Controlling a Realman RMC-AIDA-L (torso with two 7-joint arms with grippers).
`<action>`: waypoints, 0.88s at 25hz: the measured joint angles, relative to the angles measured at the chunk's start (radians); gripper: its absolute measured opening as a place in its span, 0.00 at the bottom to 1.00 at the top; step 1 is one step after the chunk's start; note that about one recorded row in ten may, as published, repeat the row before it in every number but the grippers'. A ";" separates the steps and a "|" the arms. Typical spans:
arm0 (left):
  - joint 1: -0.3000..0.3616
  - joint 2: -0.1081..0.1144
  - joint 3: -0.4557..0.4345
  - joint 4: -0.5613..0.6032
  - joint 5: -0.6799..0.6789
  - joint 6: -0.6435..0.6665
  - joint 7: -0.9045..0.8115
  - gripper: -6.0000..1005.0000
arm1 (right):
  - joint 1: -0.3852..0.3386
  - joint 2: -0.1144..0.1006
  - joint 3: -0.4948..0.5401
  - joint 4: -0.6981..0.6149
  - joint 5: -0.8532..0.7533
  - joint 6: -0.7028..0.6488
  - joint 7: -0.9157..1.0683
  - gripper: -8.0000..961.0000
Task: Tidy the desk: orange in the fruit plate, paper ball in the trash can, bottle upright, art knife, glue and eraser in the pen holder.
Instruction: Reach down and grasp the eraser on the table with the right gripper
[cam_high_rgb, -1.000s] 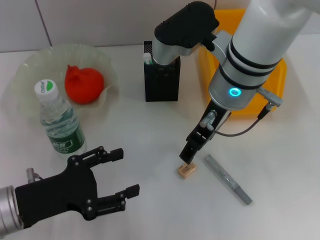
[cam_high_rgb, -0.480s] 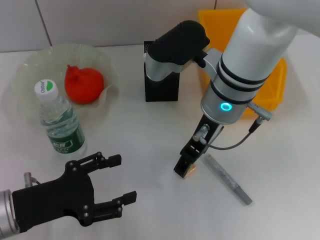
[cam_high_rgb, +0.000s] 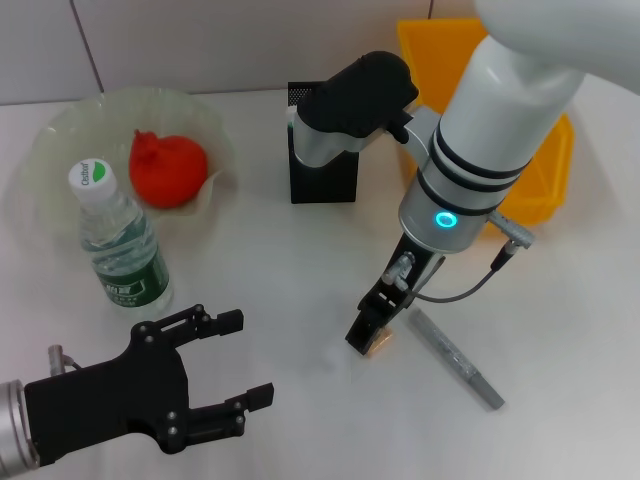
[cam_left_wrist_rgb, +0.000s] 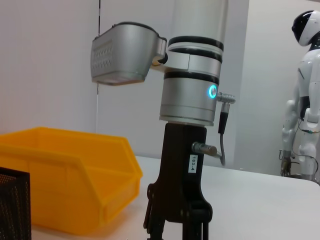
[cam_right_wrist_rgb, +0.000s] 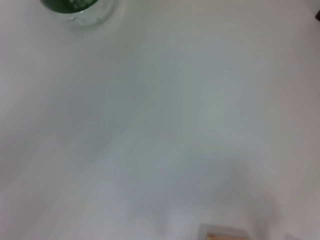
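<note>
My right gripper (cam_high_rgb: 367, 337) is down on the table at the tan eraser (cam_high_rgb: 382, 344), which peeks out beside its tip. The eraser's edge (cam_right_wrist_rgb: 224, 233) also shows in the right wrist view. The grey art knife (cam_high_rgb: 456, 358) lies flat just right of them. The black pen holder (cam_high_rgb: 324, 172) stands behind, partly covered by the right arm. The orange (cam_high_rgb: 167, 168) rests in the fruit plate (cam_high_rgb: 60, 135). In front of the plate the bottle (cam_high_rgb: 121, 243) stands upright. My left gripper (cam_high_rgb: 255, 357) hovers open and empty at the near left. Paper ball and glue are out of view.
A yellow bin (cam_high_rgb: 545, 165) sits at the back right behind the right arm and appears again as the yellow bin (cam_left_wrist_rgb: 65, 185) in the left wrist view. A white humanoid robot (cam_left_wrist_rgb: 305, 100) stands far off beyond the table.
My right gripper came down from just above the eraser onto it, then held still. The left gripper drew back slightly toward the near edge.
</note>
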 joint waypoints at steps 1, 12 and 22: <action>0.000 0.000 0.000 0.000 0.000 0.000 0.000 0.80 | 0.001 0.000 -0.008 0.004 0.001 0.006 0.000 0.84; 0.005 -0.002 0.000 -0.002 -0.001 0.002 0.005 0.80 | 0.016 0.001 -0.057 0.055 0.025 0.065 0.000 0.83; 0.008 -0.002 0.000 -0.002 -0.001 0.002 0.006 0.80 | 0.027 0.001 -0.084 0.072 0.038 0.078 0.000 0.83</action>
